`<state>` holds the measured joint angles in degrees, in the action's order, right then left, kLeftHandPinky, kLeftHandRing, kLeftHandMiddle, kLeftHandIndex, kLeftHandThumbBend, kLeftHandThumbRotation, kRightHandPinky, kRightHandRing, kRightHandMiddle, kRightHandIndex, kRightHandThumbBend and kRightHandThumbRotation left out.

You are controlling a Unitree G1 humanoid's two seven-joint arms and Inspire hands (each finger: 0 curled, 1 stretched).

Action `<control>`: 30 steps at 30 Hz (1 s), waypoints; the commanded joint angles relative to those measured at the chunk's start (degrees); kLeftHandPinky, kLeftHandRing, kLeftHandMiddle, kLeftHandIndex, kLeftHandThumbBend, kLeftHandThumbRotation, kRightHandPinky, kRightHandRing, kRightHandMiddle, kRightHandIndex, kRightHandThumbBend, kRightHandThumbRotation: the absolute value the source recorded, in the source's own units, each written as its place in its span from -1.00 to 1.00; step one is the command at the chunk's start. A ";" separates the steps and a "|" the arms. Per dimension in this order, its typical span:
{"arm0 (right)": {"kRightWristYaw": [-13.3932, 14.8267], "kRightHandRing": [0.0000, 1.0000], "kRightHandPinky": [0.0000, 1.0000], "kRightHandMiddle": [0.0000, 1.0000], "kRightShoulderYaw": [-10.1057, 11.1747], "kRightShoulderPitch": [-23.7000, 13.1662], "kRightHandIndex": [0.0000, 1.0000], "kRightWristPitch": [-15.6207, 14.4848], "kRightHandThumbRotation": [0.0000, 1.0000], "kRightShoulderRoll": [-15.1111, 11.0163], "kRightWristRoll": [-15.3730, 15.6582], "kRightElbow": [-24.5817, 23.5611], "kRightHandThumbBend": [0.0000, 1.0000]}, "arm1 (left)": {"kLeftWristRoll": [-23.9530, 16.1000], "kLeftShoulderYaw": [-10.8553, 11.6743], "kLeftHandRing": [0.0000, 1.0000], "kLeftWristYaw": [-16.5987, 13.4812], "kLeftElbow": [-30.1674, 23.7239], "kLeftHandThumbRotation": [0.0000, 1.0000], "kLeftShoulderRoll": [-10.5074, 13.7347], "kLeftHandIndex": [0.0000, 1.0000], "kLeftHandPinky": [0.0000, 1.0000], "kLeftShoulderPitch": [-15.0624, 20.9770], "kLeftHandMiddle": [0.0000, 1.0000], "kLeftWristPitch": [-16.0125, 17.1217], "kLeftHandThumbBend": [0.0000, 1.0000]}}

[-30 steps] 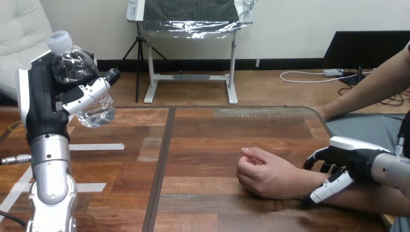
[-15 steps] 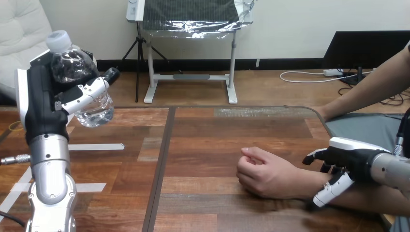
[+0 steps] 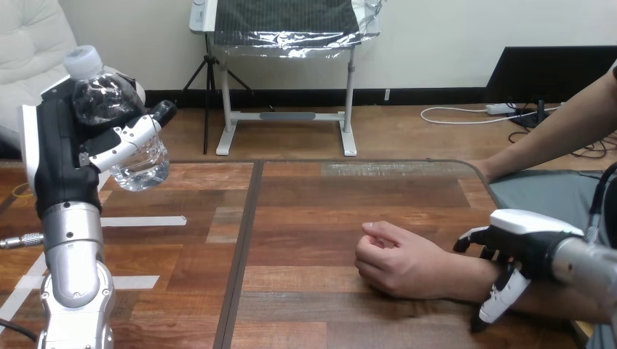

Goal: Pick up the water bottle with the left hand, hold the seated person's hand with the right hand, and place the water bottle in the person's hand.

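The left hand (image 3: 69, 156), curled round the clear plastic water bottle (image 3: 109, 102), held it high above the wooden desk's (image 3: 327, 211) left edge. The right hand (image 3: 527, 240) straddled the person's wrist (image 3: 466, 280), its fingers spread and not clasping. I judge the holding step was unfinished: next, that hand should close there gently.

The water bottle (image 3: 102, 98) is held in the left hand (image 3: 62, 160), raised above the left part of the worktop (image 3: 305, 211). The person's hand (image 3: 396, 265) is rested on the worktop right of its middle. The right hand (image 3: 531, 243) is placed over the person's wrist (image 3: 466, 280), near the worktop's right edge.
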<state>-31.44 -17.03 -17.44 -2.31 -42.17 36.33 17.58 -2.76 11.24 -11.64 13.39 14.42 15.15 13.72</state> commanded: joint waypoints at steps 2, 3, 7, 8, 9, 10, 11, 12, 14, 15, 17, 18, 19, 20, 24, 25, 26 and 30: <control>1.17 0.52 0.12 0.68 -6.97 7.50 0.61 1.27 -0.76 4.67 2.23 0.75 1.00 | -0.07 0.50 -0.30 -0.44 -3.92 -1.00 0.04 -0.17 -0.41 5.14 -0.20 0.94 0.27; 1.66 0.51 0.11 0.67 -6.92 7.75 0.60 1.21 -0.77 4.76 2.38 0.45 1.00 | -0.04 0.52 -0.31 -0.43 -3.99 -1.00 0.01 -0.17 -0.41 5.10 -0.20 0.91 0.27; 2.72 0.38 0.02 0.51 -6.76 8.35 0.53 1.28 -0.86 4.98 2.68 -0.18 1.00 | -0.05 0.56 -0.31 -0.37 -4.23 -1.00 -0.04 -0.17 -0.41 5.02 -0.20 0.77 0.27; 2.87 0.36 0.01 0.50 -6.75 8.44 0.52 1.32 -0.87 4.99 2.72 -0.29 1.00 | -0.08 0.58 -0.31 -0.35 -4.27 -1.00 -0.04 -0.17 -0.41 5.00 -0.20 0.76 0.27; 3.26 0.36 0.00 0.49 -6.77 8.60 0.51 1.45 -0.88 5.03 2.80 -0.39 1.00 | 0.23 0.66 -0.31 -0.23 -4.34 -1.00 -0.17 -0.17 -0.41 5.03 -0.20 0.83 0.27; 3.53 0.34 -0.01 0.48 -6.79 8.68 0.49 1.53 -0.90 5.05 2.85 -0.42 1.00 | 0.46 0.72 -0.31 -0.14 -4.36 -1.00 -0.28 -0.17 -0.41 5.07 -0.20 0.89 0.27; 3.71 0.33 -0.01 0.47 -6.80 8.74 0.48 1.59 -0.91 5.06 2.88 -0.45 1.00 | 0.62 0.76 -0.31 -0.08 -4.37 -1.00 -0.34 -0.17 -0.41 5.10 -0.20 0.93 0.27; 4.34 0.33 -0.02 0.46 -6.76 8.94 0.47 2.24 -0.92 4.99 2.82 -0.50 1.00 | 0.64 0.78 -0.31 -0.11 -4.33 -1.00 -0.36 -0.17 -0.42 5.14 -0.20 0.98 0.27; 5.06 0.28 -0.04 0.42 -6.69 9.18 0.42 3.04 -0.96 4.91 2.73 -0.55 1.00 | 0.57 0.78 -0.31 -0.18 -4.28 -1.00 -0.33 -0.17 -0.42 5.17 -0.20 1.01 0.27; 5.15 0.27 -0.05 0.41 -6.73 9.27 0.41 3.21 -0.97 4.89 2.79 -0.65 1.00 | 0.46 0.79 -0.31 -0.24 -4.32 -1.00 -0.29 -0.17 -0.42 5.14 -0.20 0.95 0.27; 5.15 0.25 -0.06 0.39 -6.75 9.33 0.39 3.32 -0.98 4.92 2.91 -0.70 1.00 | 0.34 0.79 -0.31 -0.28 -4.37 -1.00 -0.25 -0.17 -0.42 5.12 -0.20 0.89 0.26; 5.42 0.24 -0.06 0.38 -6.77 9.43 0.38 3.61 -0.98 4.91 3.02 -0.70 1.00 | 0.39 0.83 -0.31 -0.29 -4.41 -1.00 -0.28 -0.17 -0.42 5.14 -0.20 0.87 0.26; 5.63 0.22 -0.07 0.36 -6.76 9.51 0.37 3.84 -0.99 4.92 3.10 -0.69 0.99 | 0.45 0.86 -0.31 -0.29 -4.44 -1.00 -0.32 -0.17 -0.41 5.15 -0.20 0.87 0.26; 5.78 0.20 -0.08 0.35 -6.74 9.56 0.36 4.01 -0.99 4.93 3.17 -0.68 0.99 | 0.49 0.88 -0.31 -0.28 -4.46 -1.00 -0.34 -0.17 -0.41 5.16 -0.20 0.86 0.26; 6.47 0.16 -0.11 0.30 -6.85 9.82 0.32 4.60 -1.00 4.96 3.65 -0.79 0.97 | 0.34 0.97 -0.31 -0.52 -4.51 -1.00 -0.38 -0.17 -0.41 5.20 -0.20 0.75 0.25; 6.72 0.12 -0.14 0.27 -6.86 9.90 0.30 4.74 -1.00 4.98 3.77 -0.81 0.97 | 0.30 1.00 -0.30 -0.58 -4.37 -1.00 -0.36 -0.16 -0.40 5.24 -0.20 0.88 0.25; 6.90 0.10 -0.16 0.25 -6.87 9.95 0.29 4.84 -1.00 5.00 3.86 -0.81 0.96 | 0.27 1.02 -0.30 -0.61 -4.29 -1.00 -0.36 -0.16 -0.40 5.27 -0.19 0.97 0.25; 9.26 0.02 -0.22 0.18 -7.08 10.28 0.24 6.64 -1.00 4.81 4.66 -0.43 0.96 | 0.24 1.02 -0.30 -0.64 -4.35 -1.00 -0.40 -0.16 -0.40 5.30 -0.19 1.30 0.24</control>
<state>-22.63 -18.15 -13.02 2.13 -39.61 38.88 13.75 -2.56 11.98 -11.83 13.21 14.19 15.43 13.72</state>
